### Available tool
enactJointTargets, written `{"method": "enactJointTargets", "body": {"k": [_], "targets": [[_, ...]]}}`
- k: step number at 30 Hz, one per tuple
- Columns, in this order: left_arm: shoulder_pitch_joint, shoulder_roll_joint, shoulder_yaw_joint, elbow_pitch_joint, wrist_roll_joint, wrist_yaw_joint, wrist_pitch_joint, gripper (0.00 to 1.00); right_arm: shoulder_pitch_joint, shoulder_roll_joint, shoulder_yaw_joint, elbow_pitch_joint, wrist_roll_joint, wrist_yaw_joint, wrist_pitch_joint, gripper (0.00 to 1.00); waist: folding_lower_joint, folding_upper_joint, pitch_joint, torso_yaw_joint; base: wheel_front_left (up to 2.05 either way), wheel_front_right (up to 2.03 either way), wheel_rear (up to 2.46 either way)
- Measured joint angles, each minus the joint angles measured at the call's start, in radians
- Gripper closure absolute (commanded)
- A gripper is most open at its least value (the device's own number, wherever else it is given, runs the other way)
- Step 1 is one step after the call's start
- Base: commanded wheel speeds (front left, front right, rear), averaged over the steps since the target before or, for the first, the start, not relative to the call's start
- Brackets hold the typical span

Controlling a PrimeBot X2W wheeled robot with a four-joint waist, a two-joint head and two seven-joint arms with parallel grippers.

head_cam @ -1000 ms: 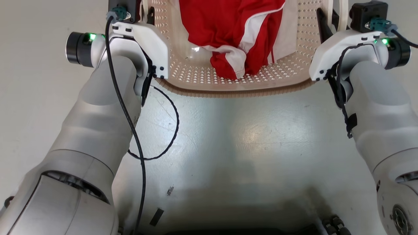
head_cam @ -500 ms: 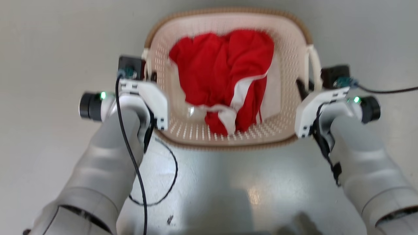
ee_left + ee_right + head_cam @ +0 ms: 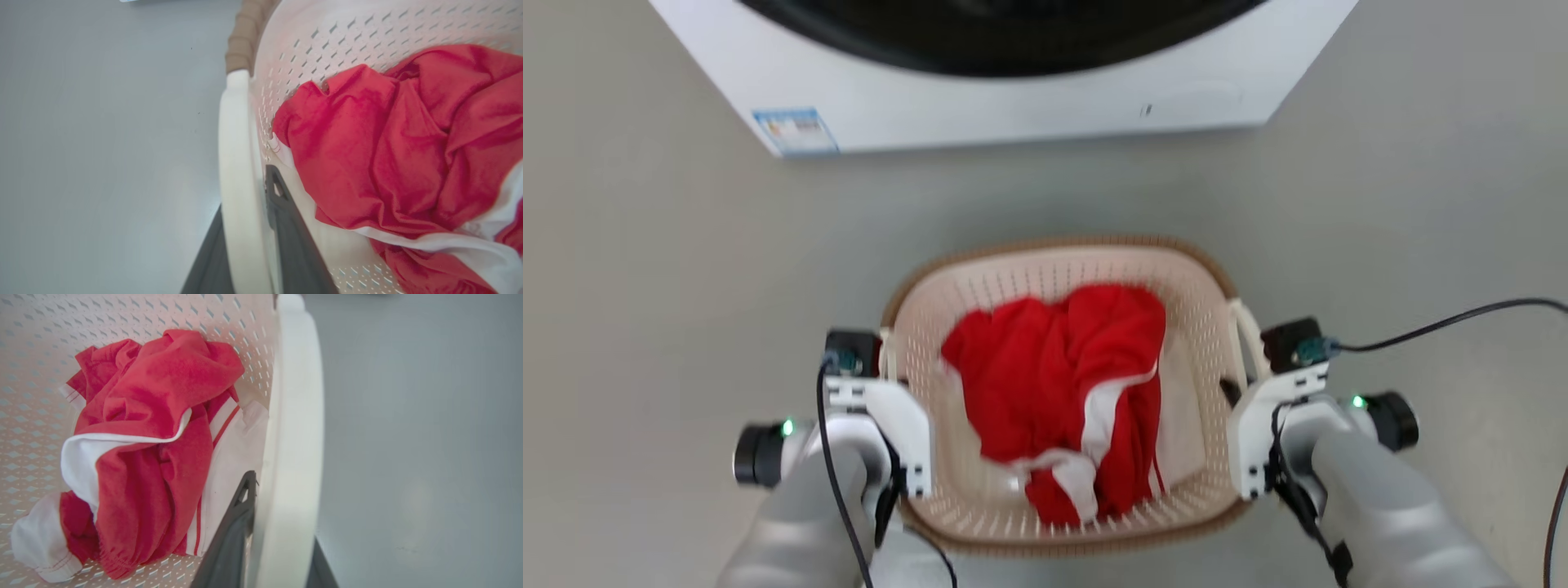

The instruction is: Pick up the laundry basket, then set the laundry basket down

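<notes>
The left fingers (image 3: 286,228) pinch the left loop handle (image 3: 235,163), the right fingers (image 3: 233,531) the right loop handle (image 3: 294,416), same grip as 0.5 s ago. The laundry basket (image 3: 1054,243) w/ red-white garment (image 3: 1054,367) sits lower centre of head view; camera tilted up since, so washer (image 3: 1013,106) now at top edge.

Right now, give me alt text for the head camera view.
A cream laundry basket with a brown rim, holding red-and-white clothing, is gripped at its side handles by the left gripper and right gripper. A white washer stands beyond it on the grey floor.
</notes>
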Motion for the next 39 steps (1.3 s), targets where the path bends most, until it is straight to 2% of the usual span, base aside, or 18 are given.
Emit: {"method": "enactJointTargets", "body": {"k": [10, 19, 29, 39], "targets": [[0.144, -0.002, -0.035, 0.0, -0.023, -0.011, 0.043, 1.0, 0.118, 0.0, 0.114, -0.014, 0.077, -0.007, 0.079, 1.0, 0.0, 0.0, -0.21, -0.009, 0.0, 0.0, 0.0], [0.258, 0.001, -0.071, -0.006, -0.058, -0.025, 0.094, 1.0, 0.215, -0.007, 0.211, -0.041, 0.139, -0.009, 0.15, 1.0, 0.0, 0.0, -0.346, -0.014, 0.0, 0.0, 0.0], [0.317, 0.008, -0.107, -0.032, -0.103, -0.024, 0.131, 1.0, 0.257, -0.014, 0.276, -0.053, 0.187, -0.01, 0.196, 1.0, 0.0, 0.0, -0.426, -0.02, 0.0, 0.0, 0.0], [0.332, 0.012, -0.136, -0.037, -0.14, -0.016, 0.143, 1.0, 0.266, -0.017, 0.311, -0.058, 0.213, -0.016, 0.204, 1.0, 0.0, 0.0, -0.443, -0.022, 0.0, 0.0, 0.0]]}}
